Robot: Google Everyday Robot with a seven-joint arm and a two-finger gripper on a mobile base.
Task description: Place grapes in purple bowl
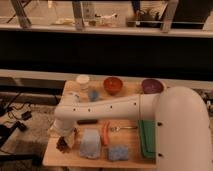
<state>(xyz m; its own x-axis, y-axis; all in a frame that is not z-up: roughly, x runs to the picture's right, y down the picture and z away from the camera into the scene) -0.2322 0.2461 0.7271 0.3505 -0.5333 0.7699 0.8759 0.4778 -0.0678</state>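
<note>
The grapes (62, 145) are a small dark knobbly bunch at the front left corner of the wooden table (131, 150). My gripper (65, 139) hangs down from the white arm (105, 107) right over the grapes and hides part of them. The purple bowl (151, 86) stands at the back right of the table, far from the gripper, and looks empty.
An orange-red bowl (113, 84), a white cup (83, 80) and a small blue item (93, 95) stand at the back. A slim orange carrot-like item (105, 134), a blue cloth (90, 144), a blue sponge (118, 152), a fork (122, 128) and a green board (147, 137) lie in front.
</note>
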